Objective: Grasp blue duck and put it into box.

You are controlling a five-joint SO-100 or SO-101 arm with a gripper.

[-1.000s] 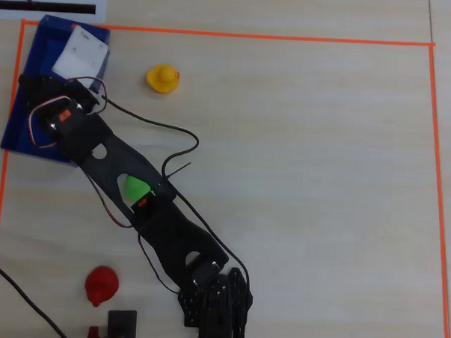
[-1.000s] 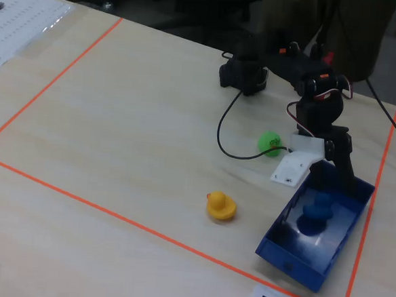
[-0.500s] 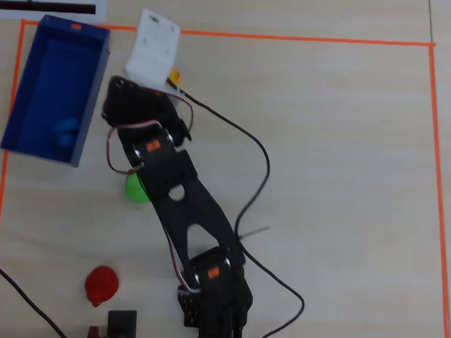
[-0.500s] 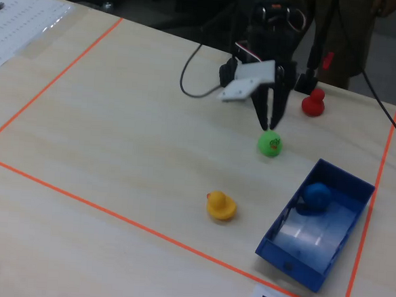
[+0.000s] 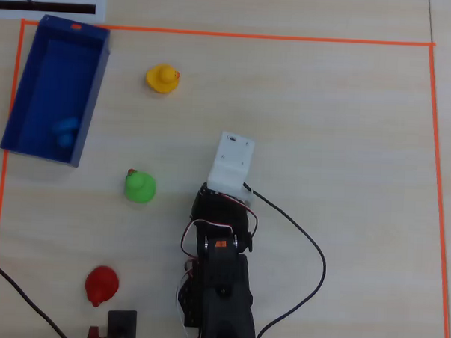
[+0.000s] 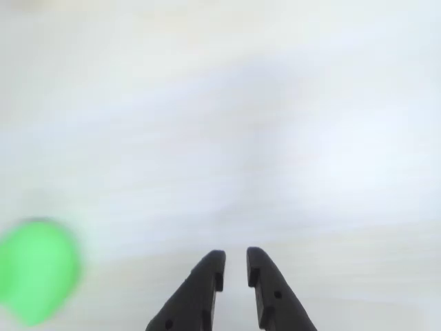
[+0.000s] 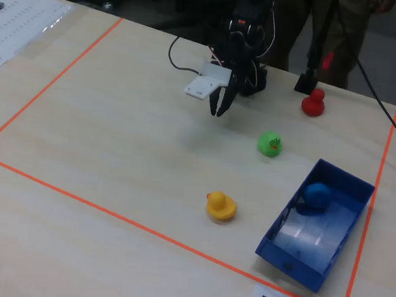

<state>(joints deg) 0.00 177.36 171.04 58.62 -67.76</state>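
Note:
The blue duck (image 5: 65,130) lies inside the blue box (image 5: 95,96) at the far left of the overhead view. In the fixed view the duck (image 7: 315,196) sits in the box (image 7: 292,259) at the lower right. My gripper (image 7: 220,109) hangs above the bare table middle, far from the box, with its black fingers nearly together and nothing between them. The wrist view shows its tips (image 6: 235,256) over blurred tabletop. In the overhead view the white wrist mount (image 5: 232,160) hides the fingers.
A green duck (image 5: 140,186) stands left of the arm and shows blurred in the wrist view (image 6: 34,269). A yellow duck (image 5: 162,78) stands near the box. A red duck (image 5: 101,285) stands by the arm's base. Orange tape (image 5: 231,36) borders the table.

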